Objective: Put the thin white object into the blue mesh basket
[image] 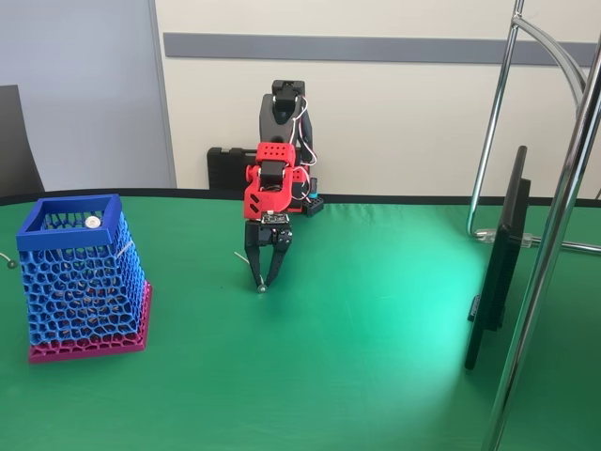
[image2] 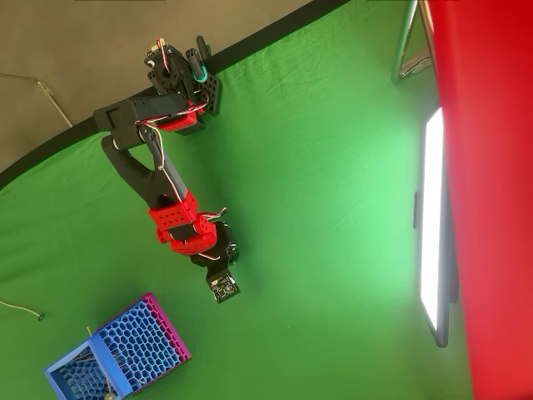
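— Two fingers of my claw (image: 264,278) point straight down at the green counter (image: 376,338) in the fixed view, tips nearly meeting at a small grey knob right at the cloth.

— Clamped on something, then?

— I cannot tell for sure. The thin white object (image: 246,259) slants up to the left from between my fingertips, its knob at the bottom, and my fingers look drawn in around it, but it is too small to see whether they touch.

— And the blue mesh basket (image: 83,282)?

— Well apart, at the left of that view, standing on its magenta base. A white disc-headed piece (image: 93,223) lies inside near the rim, and a thin pale stick leans at its right wall.

— From overhead?

— My arm (image2: 158,179) reaches from the counter's far edge toward the bottom of the frame. My claw (image2: 223,287) hangs below the red wrist, and its body hides the fingertips. The basket (image2: 133,346) sits at the lower left, near my claw but not touching. A monitor (image2: 433,242) stands at the right.
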You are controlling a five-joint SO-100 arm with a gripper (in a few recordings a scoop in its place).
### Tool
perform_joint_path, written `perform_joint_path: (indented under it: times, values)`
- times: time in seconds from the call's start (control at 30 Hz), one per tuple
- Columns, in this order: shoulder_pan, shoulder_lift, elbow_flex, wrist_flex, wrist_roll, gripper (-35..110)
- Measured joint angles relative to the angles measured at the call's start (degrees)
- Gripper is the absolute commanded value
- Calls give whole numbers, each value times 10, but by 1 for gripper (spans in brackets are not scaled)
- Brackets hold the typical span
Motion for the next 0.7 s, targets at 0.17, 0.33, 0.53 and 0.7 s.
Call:
perform_joint_path:
  times: [0.17, 0.33, 0.53, 0.7]
  values:
    - [-3, 0, 0, -4, 1, 1]
    - [-11, 1, -5, 14, 17, 1]
    - [-19, 1, -54, 77, 47, 1]
    - [-32, 1, -102, 131, 81, 1]
